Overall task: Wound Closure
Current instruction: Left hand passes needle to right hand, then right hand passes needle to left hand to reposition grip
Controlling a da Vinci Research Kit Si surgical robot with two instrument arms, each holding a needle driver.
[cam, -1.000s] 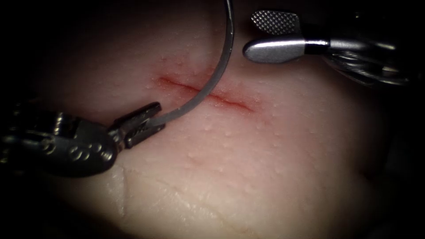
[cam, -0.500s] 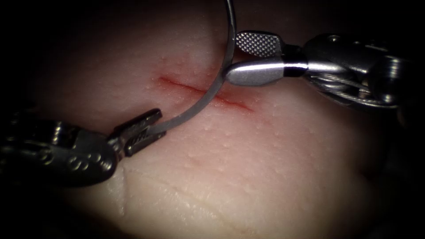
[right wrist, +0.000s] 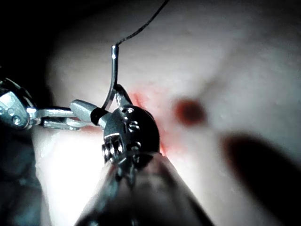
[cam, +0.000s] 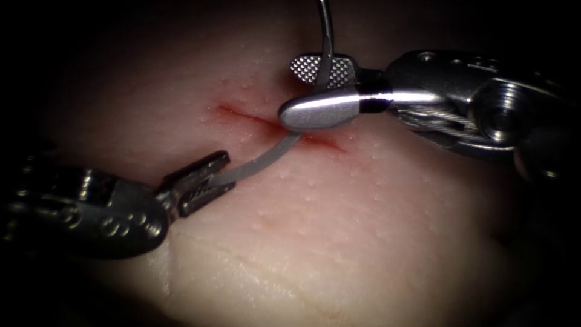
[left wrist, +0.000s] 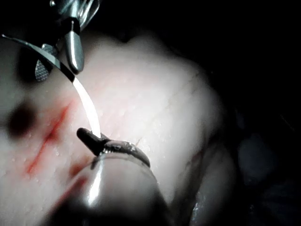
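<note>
While left gripper [cam: 206,178] grips needle [cam: 266,158], right gripper [cam: 318,91] straddles it

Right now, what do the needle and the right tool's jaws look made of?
Needle: looks like polished steel, a smooth grey curve with a bright glint. Right tool: looks like brushed metal, one jaw's outer face satin-smooth, the other's inner face cross-hatched. Left tool holds the needle's end.

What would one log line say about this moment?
left tool: holds needle by one end | right tool: jaws open astride needle | needle: above cut, not in tissue
</note>
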